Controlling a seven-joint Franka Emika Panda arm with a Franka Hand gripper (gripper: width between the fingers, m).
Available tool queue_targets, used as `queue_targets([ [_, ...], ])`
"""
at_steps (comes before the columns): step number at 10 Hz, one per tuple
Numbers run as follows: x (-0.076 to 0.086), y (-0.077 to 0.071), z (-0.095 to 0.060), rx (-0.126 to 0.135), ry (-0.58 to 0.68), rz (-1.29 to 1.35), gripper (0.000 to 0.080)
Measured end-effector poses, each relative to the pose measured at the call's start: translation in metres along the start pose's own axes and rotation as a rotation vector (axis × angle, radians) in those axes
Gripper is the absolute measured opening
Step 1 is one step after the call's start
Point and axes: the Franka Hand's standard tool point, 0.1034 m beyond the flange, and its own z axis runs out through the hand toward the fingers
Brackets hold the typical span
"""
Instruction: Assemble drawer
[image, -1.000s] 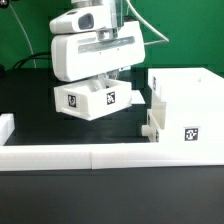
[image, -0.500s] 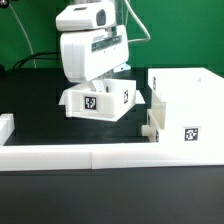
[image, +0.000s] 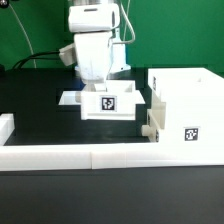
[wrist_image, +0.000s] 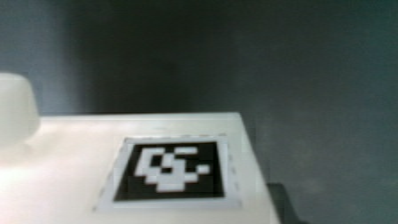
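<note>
Left margin: a short white block (image: 5, 127) sits at the exterior view's left edge, well apart from my work. The black table (image: 40, 105) between it and the tray is open surface.

Front boundary: the low white border wall (image: 90, 155) runs across the front of the table, near the tray's front face.

Tray: the small tray (image: 108, 103) sits level under my wrist, tagged face (image: 106, 101) toward the camera. It hangs just above the table. A second white edge (image: 70, 98) shows just beside it on the exterior view's left.

My gripper (image: 98, 88): it reaches straight down into the tray from above. My jaws stand nearly closed and hold the tray.

Wrist view: a white tray surface with a square tag (wrist_image: 171, 170) fills the near field. A rounded white part (wrist_image: 15, 108) shows at the side, and dark table lies beyond the white edge.

Gap to shell: only a narrow strip of table separates the tray's right-hand edge from the shell.

Shell: the large boxy shell (image: 190, 115) stands at the exterior view's right, with a tag (image: 190, 134) on its front and a small knob-like part (image: 148, 129) at its lower left corner.
</note>
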Motion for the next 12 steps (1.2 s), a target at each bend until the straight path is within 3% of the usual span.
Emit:
queue_targets([
  [5, 0.011, 0.019, 0.003, 0.009, 0.007, 0.002, 0.0042],
  [9, 0.011, 0.017, 0.006, 0.017, 0.008, 0.003, 0.0042],
  [12, 0.021, 0.017, 0.006, 0.019, 0.006, -0.027, 0.0042],
])
